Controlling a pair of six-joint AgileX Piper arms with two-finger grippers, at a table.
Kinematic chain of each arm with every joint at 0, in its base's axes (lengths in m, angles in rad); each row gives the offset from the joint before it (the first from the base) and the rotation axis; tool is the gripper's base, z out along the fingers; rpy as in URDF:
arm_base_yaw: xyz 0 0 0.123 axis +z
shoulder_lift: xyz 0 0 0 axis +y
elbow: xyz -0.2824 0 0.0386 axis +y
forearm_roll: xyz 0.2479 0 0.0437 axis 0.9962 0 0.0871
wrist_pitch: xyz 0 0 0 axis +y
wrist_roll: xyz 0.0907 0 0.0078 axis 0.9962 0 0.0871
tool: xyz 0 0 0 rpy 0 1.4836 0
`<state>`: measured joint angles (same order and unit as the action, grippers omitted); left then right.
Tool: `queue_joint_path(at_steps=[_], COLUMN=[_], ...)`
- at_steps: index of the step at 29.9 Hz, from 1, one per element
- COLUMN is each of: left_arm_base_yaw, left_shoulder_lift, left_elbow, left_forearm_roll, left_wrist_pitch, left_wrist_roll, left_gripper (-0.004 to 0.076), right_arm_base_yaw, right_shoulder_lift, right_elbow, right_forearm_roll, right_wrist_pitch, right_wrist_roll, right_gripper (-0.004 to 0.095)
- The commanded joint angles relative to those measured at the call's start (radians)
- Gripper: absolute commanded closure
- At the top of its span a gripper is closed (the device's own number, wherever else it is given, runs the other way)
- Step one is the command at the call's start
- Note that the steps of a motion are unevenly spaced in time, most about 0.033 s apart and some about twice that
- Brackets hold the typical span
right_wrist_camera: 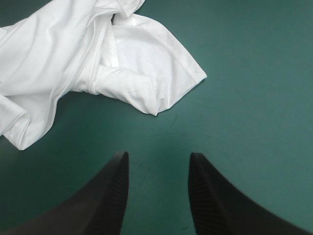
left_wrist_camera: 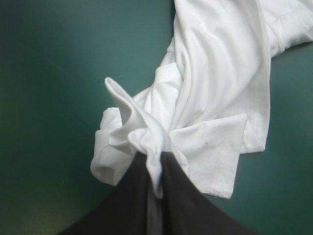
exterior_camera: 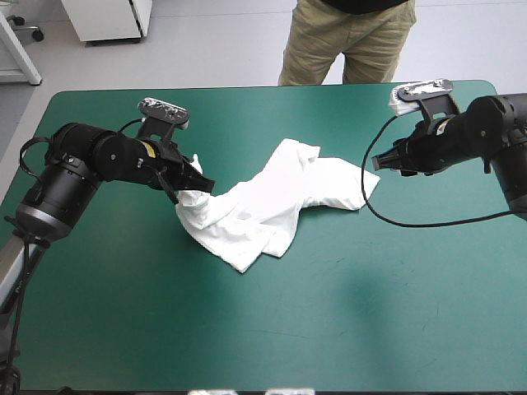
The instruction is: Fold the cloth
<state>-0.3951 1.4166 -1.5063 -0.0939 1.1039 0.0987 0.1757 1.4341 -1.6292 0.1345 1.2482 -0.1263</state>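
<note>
The left end effector (left_wrist_camera: 156, 164) is clamping its black fingers (left_wrist_camera: 132, 196) together on a pinched ridge of the T-shirt (left_wrist_camera: 215, 83), at the end of the heap nearest that arm. The fabric is bunching up over the fingertips, and the rest is trailing away ahead of them across the desk (exterior_camera: 370, 313). The right end effector (right_wrist_camera: 157, 159) is standing with its fingers apart, gripping nothing. It is hovering over bare teal-green cover, just short of a sleeve-like corner of the T-shirt.

The T-shirt is lying near the middle of the desk as a twisted, crumpled band stretching between the two arms, its layers overlapping unevenly. Judging by this, the folding is only getting started. Nothing is lying spread flat and no neat fold is showing. The T-shirt probably needs pulling out and flattening before any fold can be made. One end is being held; the other is not yet taken. No container is appearing in any view.
</note>
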Motion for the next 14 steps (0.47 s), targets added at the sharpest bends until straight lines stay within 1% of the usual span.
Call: queue_joint_path(at_steps=[1, 14], left_arm_base_yaw=[-0.004, -0.004], left_shoulder_lift=[-0.035, -0.035], left_elbow=[-0.033, -0.033], left_forearm_roll=[-0.018, -0.018], left_wrist_pitch=[-0.049, -0.049], left_wrist_roll=[-0.009, -0.009], left_gripper=[0.0733, 0.0733], right_arm_base_yaw=[-0.003, -0.003], right_shoulder_lift=[-0.028, -0.022], right_elbow=[-0.033, -0.033], right_forearm_roll=[0.001, -0.02], right_wrist_pitch=[-0.017, -0.026], right_wrist_roll=[-0.009, -0.009], right_gripper=[0.0516, 0.0514])
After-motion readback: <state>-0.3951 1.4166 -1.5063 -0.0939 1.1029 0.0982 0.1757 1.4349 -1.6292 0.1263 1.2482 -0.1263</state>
